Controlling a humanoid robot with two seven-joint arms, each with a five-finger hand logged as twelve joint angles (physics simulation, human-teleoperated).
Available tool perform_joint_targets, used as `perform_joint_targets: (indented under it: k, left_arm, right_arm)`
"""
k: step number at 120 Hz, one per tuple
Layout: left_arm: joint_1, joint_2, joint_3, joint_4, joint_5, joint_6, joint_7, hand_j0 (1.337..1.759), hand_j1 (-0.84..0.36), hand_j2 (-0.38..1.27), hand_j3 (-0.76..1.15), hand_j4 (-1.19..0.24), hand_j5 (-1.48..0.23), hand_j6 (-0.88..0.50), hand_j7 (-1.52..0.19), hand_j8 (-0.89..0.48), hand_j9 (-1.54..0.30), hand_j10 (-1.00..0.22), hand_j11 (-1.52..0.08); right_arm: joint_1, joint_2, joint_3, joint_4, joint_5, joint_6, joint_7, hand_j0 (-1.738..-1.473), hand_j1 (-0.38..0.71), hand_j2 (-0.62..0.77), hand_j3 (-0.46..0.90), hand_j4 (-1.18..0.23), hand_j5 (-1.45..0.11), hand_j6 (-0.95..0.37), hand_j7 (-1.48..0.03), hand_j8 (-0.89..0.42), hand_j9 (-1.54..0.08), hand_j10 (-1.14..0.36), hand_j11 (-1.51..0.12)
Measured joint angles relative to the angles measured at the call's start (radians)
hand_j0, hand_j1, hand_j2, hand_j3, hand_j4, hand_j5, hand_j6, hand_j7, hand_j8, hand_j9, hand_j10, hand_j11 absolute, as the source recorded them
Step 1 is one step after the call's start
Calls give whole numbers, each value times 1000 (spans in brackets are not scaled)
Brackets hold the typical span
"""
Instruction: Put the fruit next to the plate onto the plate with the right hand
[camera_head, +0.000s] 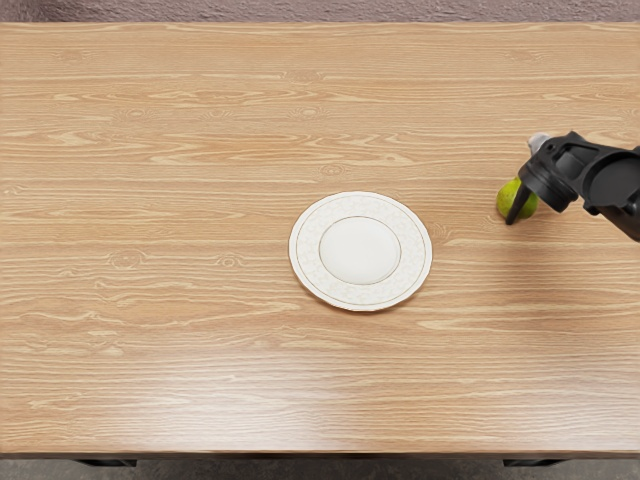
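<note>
Table (150, 380) near edge runs along the bottom, bare wood, takes up nearly the whole view. Plate (306, 250), white and round, sits flat mid-table, well apart from the fingers, to their left and a little nearer the camera. Right arm (615, 185) comes in from the right edge, dark casing. Right hand (556, 178) hangs over the fruit (504, 198) from the right and above. Left arm out of view, so right hand is the only one near.

Fruit: small, green, on the table at the hand, on the plate's right side, not on the plate. It lies directly under and just left of the fingers, touching or nearly so. One dark finger (514, 212) drops across its plate-facing side, green showing either side of it. Other fingers hidden behind the palm, so cannot tell if the grip is closed or only cupped round it.

Key relation: fruit sits between the palm and that one finger, plate straight off to the left. My read, the carry would run leftward, slightly toward the camera.

Fruit looks roundish, half covered. No clear long axis, can't tell which way it points
</note>
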Motion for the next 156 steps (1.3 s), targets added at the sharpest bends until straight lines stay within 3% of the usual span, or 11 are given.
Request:
perform_joint_targets:
  k: [15,27,36,40,51,72,83,98,115,128,156]
  left_arm:
    - [0,0,0,0,0,0,0,1658,335,2,0,-12,-15,-12,-15,-12,-15,-12,-15]
    - [0,0,0,0,0,0,0,1658,335,2,0,-12,-15,-12,-15,-12,-15,-12,-15]
    - [1,0,0,0,0,0,0,1658,335,2,0,-12,-16,-12,-16,-12,-16,-12,-16]
    - [0,0,0,0,0,0,0,1658,335,2,0,-12,-16,-12,-16,-12,-16,-12,-16]
    - [0,0,1,0,-1,0,0,1658,335,2,0,-12,-16,-12,-16,-12,-16,-12,-16]
    - [0,0,0,0,0,0,0,1658,335,2,0,-12,-16,-12,-16,-12,-16,-12,-16]
    - [0,0,0,0,0,0,0,1658,335,2,0,-12,-16,-12,-16,-12,-16,-12,-16]
    - [0,0,0,1,0,1,0,1658,335,2,0,-12,-15,-12,-15,-12,-16,-12,-16]
    - [1,0,0,0,0,0,0,1658,335,2,0,-12,-15,-12,-15,-12,-15,-12,-15]
    - [1,0,0,0,0,0,0,1658,335,2,0,-12,-15,-12,-15,-12,-15,-12,-15]
    - [1,0,0,0,0,0,0,1658,335,2,0,-12,-15,-12,-15,-12,-15,-12,-15]
  right_arm:
    - [-4,0,2,0,0,0,0,-1658,-275,-11,0,-65,-82,-66,-81,-65,-82,-64,-81]
    - [-4,0,3,1,49,26,0,-1657,-15,8,0,-334,-447,-342,-439,-335,-446,-335,-446]
    - [-1,-2,6,-1,69,48,0,-1656,71,171,0,-514,-677,-534,-653,-511,-671,-527,-668]
    - [-1,-4,7,-2,74,54,0,-1655,114,277,1,-571,-759,-559,-725,-490,-749,-566,-743]
    - [-1,-9,9,-3,87,67,-1,-1653,112,231,0,-645,-976,-464,-873,-380,-936,-477,-920]
    - [-2,-36,63,-2,113,120,0,-1653,147,175,4,-720,-1171,-338,-1024,-240,-1089,-409,-1086]
    - [-1,-72,136,0,128,200,-1,-1651,165,262,0,-767,-1174,-368,-1064,-238,-1107,-400,-1116]
    - [12,-139,226,1,211,409,-2,-1647,89,168,0,-817,-1155,-430,-1096,-308,-1116,-441,-1136]
    - [28,-182,263,1,324,605,-1,-1646,105,235,-1,-848,-1141,-465,-1115,-329,-1121,-436,-1145]
    - [38,-134,316,5,364,693,0,-1646,145,308,0,-860,-1136,-453,-1123,-312,-1124,-414,-1152]
    - [59,48,380,12,388,755,0,-1648,184,268,2,-857,-1170,-496,-1131,-299,-1147,-331,-1165]
